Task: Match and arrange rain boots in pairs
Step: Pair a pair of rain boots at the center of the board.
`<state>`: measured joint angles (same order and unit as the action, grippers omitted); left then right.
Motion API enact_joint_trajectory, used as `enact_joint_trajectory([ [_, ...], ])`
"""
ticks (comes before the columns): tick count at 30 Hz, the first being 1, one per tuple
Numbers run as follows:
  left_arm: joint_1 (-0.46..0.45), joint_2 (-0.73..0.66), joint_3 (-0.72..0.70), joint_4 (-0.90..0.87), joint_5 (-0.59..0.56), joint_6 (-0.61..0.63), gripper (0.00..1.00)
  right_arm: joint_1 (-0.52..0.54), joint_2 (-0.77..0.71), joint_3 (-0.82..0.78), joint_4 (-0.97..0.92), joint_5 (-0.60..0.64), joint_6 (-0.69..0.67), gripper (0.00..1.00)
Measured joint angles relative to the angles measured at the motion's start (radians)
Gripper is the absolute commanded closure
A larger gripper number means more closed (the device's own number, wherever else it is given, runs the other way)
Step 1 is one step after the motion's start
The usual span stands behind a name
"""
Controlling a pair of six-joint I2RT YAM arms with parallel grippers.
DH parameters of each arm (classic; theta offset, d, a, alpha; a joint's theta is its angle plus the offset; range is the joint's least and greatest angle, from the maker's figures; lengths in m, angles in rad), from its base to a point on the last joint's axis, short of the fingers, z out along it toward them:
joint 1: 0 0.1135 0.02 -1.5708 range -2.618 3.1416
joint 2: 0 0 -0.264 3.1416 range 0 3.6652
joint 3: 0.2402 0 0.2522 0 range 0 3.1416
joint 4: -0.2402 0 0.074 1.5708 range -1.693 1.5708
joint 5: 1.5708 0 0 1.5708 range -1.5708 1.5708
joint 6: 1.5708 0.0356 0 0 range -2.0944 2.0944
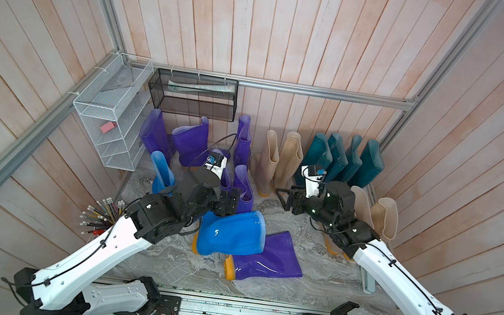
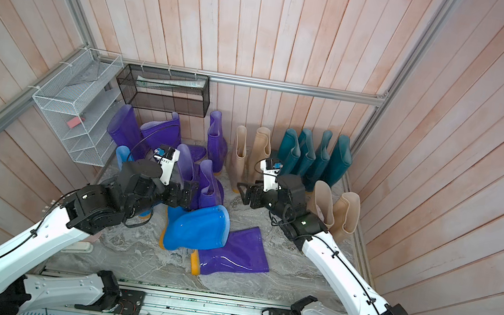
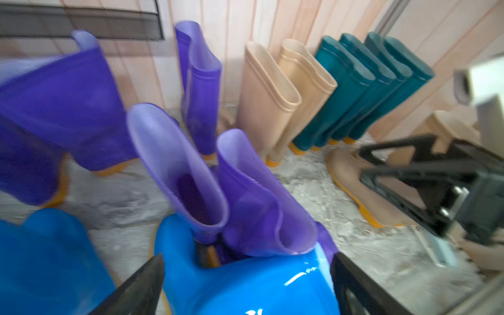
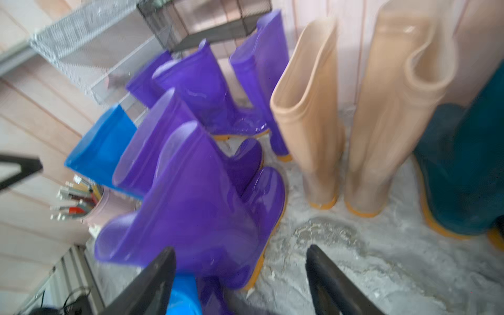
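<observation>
A bright blue rain boot lies on its side mid-floor, partly over a fallen purple boot. My left gripper hovers high above the floor, open, its fingers wide apart. Two purple boots stand upright right in front of it. Another blue boot stands at the left, with more purple boots behind. Beige pairs stand at the back and right, beside several teal boots. My right gripper is open and empty over bare floor.
A white wire shelf and a black mesh basket hang on the left and back walls. A cup of pencils stands at the left floor edge. Wooden walls and an aluminium rail enclose the floor.
</observation>
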<state>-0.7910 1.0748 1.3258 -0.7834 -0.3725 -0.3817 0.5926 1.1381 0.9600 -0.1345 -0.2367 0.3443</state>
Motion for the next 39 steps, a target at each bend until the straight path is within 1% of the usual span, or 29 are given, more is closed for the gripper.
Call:
enact_joint_trajectory([
  [2,0.063,-0.023,-0.003,-0.002,-0.027,-0.007,0.00,0.048,-0.029,-0.056,-0.031,-0.001,0.005,0.23],
  [4,0.162,-0.043,-0.003,0.012,-0.041,-0.012,0.00,0.093,-0.075,-0.116,-0.059,-0.002,0.026,0.21],
  [7,0.275,-0.056,-0.006,0.038,-0.050,-0.020,0.00,0.137,-0.150,-0.180,-0.072,-0.011,0.072,0.19],
  [10,0.379,-0.050,-0.018,0.066,-0.039,-0.031,0.00,0.157,-0.194,-0.220,-0.055,-0.040,0.125,0.19],
  [15,0.545,-0.029,-0.067,0.111,0.023,-0.044,0.00,0.172,-0.154,-0.271,0.024,-0.120,0.184,0.15],
  [19,0.608,-0.027,-0.111,0.128,0.089,-0.051,0.00,0.174,-0.068,-0.274,0.080,-0.179,0.206,0.16],
  [21,0.616,-0.027,-0.122,0.130,0.113,-0.053,0.00,0.181,-0.032,-0.274,0.102,-0.200,0.211,0.22],
  [22,0.617,-0.028,-0.126,0.133,0.121,-0.052,0.00,0.187,-0.017,-0.273,0.108,-0.209,0.213,0.30],
  [26,0.621,-0.032,-0.128,0.138,0.133,-0.049,0.00,0.214,0.013,-0.266,0.114,-0.227,0.219,0.76],
  [28,0.623,-0.044,-0.132,0.145,0.133,-0.048,0.00,0.235,0.018,-0.253,0.112,-0.224,0.226,0.95],
  [29,0.624,-0.050,-0.132,0.145,0.133,-0.048,0.00,0.246,0.019,-0.245,0.109,-0.220,0.226,1.00],
  [33,0.627,-0.071,-0.132,0.152,0.133,-0.041,0.00,0.334,0.039,-0.156,0.066,-0.169,0.220,1.00],
  [39,0.627,-0.079,-0.132,0.156,0.137,-0.030,0.00,0.445,0.135,0.025,-0.034,-0.104,0.145,1.00],
])
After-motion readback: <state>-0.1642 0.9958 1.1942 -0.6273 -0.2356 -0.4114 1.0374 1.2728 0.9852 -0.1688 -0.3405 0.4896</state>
